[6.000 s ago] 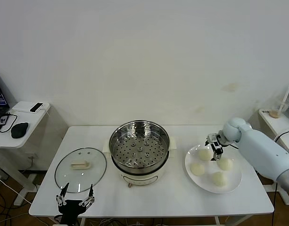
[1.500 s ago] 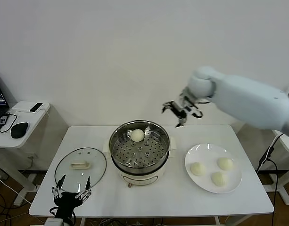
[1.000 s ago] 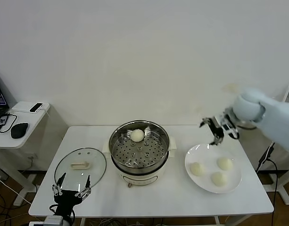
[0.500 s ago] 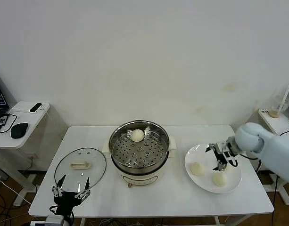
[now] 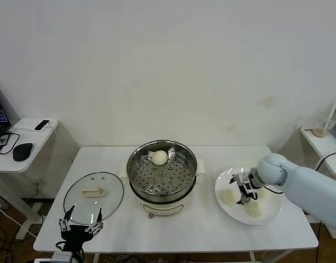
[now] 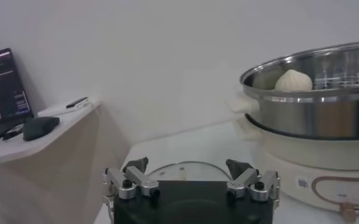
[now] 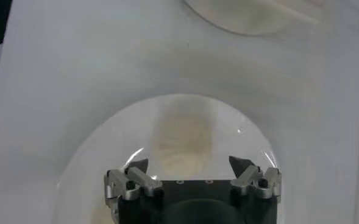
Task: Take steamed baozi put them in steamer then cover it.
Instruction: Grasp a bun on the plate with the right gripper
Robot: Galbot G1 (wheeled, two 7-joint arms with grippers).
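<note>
Step in hand: transfer of the second baozi. One baozi [image 5: 159, 158] already rests on the perforated tray at the far side of the steamer [image 5: 162, 176]. Three baozi remain on the white plate [image 5: 266, 216] to the right of the steamer; the left one [image 5: 229, 196] and the near one [image 5: 254, 208] are plainly visible, the third is mostly hidden behind the arm.

The right end effector [image 5: 244, 189] hangs just over the plate, fingers spread and holding nothing, the buns close around it. The right wrist view shows one bun [image 7: 183, 137] ahead, between the open fingertips.

Next move — judged: lower onto that bun, centre it between the fingers, close gently so the soft dough is not crushed.

The left end effector [image 5: 79, 228] waits released at the desk's [image 5: 200, 233] near edge, beside the glass cover [image 5: 94, 194] — not yet needed.
</note>
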